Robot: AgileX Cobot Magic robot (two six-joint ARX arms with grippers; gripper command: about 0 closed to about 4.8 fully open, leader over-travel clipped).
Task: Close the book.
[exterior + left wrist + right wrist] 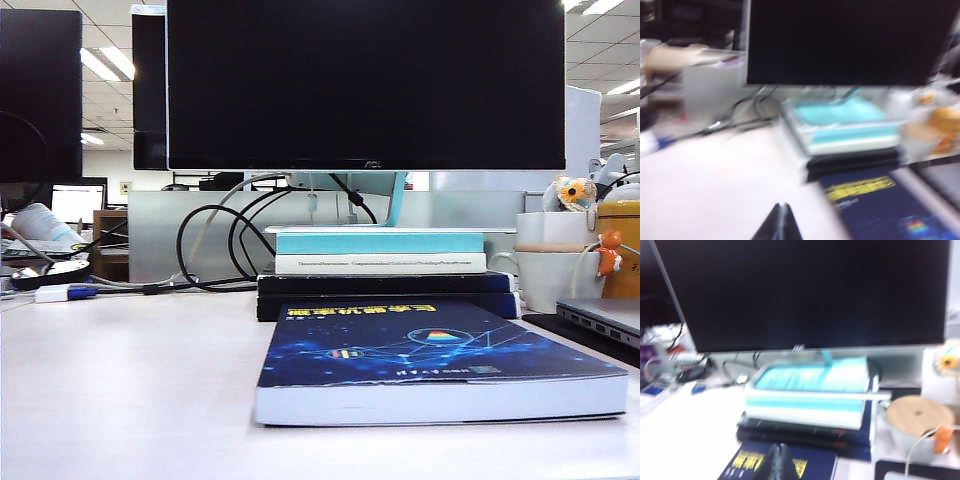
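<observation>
fingertips of the left gripper [780, 222] are pressed together with nothing between them, hanging above the white table [130, 390] just beside the book [440, 365]. the right gripper [779, 460] is likewise pinched closed on nothing, raised over the book's title end. the book lies flat and closed, dark blue cover up, directly in front of a stack topped by a teal-and-white book [380, 250]. behind that stack stands a black monitor [365, 85]; beside the stack, a white mug [550, 270]. both wrist views are blurred.
</observation>
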